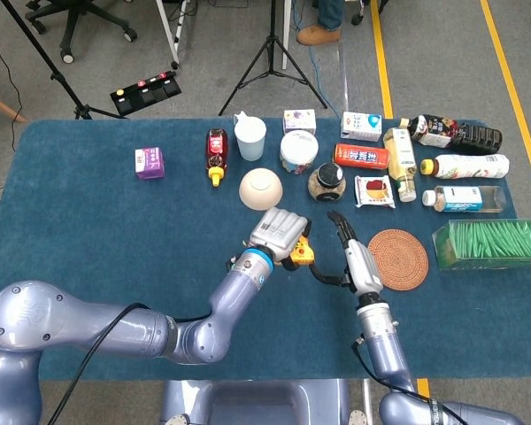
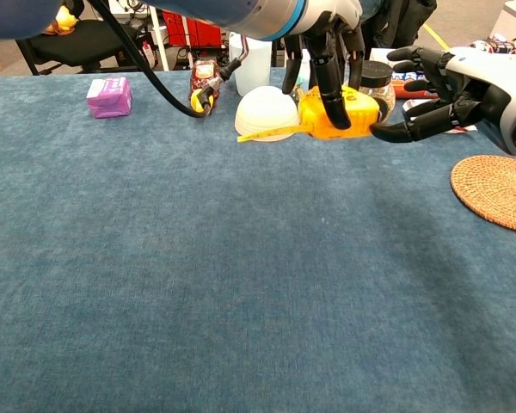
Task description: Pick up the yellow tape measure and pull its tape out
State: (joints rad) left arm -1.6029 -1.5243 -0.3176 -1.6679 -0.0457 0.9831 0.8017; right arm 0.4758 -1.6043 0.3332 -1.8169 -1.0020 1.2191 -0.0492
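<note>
No text, brand or number is legible in either view. The red rectangular packet and the purple carton, both beyond the left hand, carry print too small to make out.
</note>
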